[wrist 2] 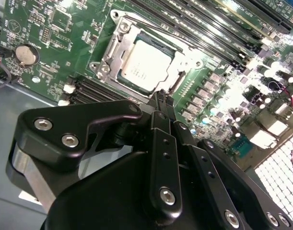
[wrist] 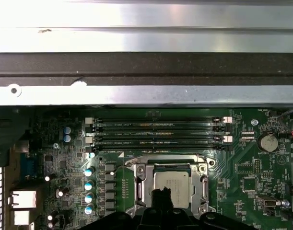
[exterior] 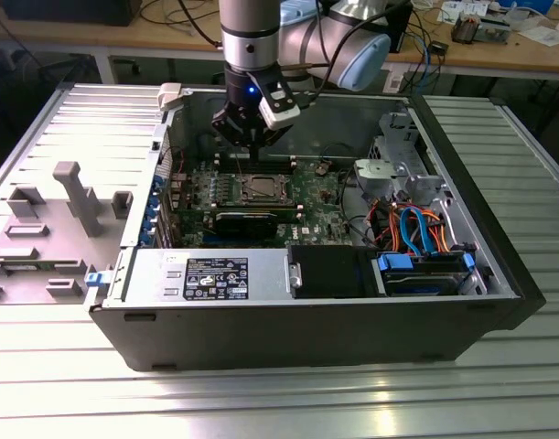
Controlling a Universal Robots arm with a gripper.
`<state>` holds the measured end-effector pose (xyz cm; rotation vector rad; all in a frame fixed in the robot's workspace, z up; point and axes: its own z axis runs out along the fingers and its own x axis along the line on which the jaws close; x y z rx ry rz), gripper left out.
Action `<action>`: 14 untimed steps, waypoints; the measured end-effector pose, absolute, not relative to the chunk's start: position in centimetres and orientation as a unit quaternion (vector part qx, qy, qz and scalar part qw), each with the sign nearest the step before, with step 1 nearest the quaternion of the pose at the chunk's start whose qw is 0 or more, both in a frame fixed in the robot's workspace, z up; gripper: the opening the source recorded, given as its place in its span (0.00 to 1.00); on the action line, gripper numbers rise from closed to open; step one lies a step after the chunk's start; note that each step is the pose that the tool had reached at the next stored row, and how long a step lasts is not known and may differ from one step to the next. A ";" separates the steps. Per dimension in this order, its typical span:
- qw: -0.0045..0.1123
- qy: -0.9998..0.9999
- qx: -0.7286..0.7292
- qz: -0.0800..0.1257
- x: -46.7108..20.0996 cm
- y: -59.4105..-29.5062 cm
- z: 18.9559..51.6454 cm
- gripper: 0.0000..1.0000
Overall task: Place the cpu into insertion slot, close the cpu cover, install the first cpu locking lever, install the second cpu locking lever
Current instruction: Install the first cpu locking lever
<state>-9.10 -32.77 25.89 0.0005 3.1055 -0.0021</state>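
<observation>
Where the gripper [wrist 2: 160, 98] hangs: inside the open computer case [exterior: 306, 329], right over the edge of the cpu [wrist 2: 144, 67], with its two black fingers [wrist 2: 161, 125] pressed together.
Cpu: lies flat in the insertion slot [wrist 2: 153, 41] on the green circuit board [wrist 2: 50, 48], silver face up.
Cpu cover [wrist 2: 110, 55]: down flat around the cpu, which shows through its square window.
Memory slots [wrist: 156, 132]: long black rows just beside the slot.
Coin battery [wrist 2: 25, 53]: round and shiny, well apart from the cpu.
</observation>
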 end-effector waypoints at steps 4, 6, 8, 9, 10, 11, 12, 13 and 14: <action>0.018 1.000 0.000 -0.001 -9.7 -32.8 25.9 0.11; 0.018 1.000 0.000 0.000 -9.8 -32.8 26.1 0.11; 0.018 1.000 -0.007 0.000 -9.8 -32.8 26.5 0.11; 0.018 1.000 -0.011 0.000 -9.8 -32.8 26.5 0.11; 0.018 1.000 -0.015 0.000 -9.8 -32.8 26.5 0.11; 0.018 1.000 -0.015 0.001 -9.9 -32.8 26.5 0.11; 0.018 1.000 -0.015 0.001 -10.0 -32.8 26.5 0.11; 0.018 1.000 -0.016 0.001 -10.1 -32.8 26.5 0.11; 0.018 1.000 -0.016 0.001 -10.2 -32.8 26.5 0.11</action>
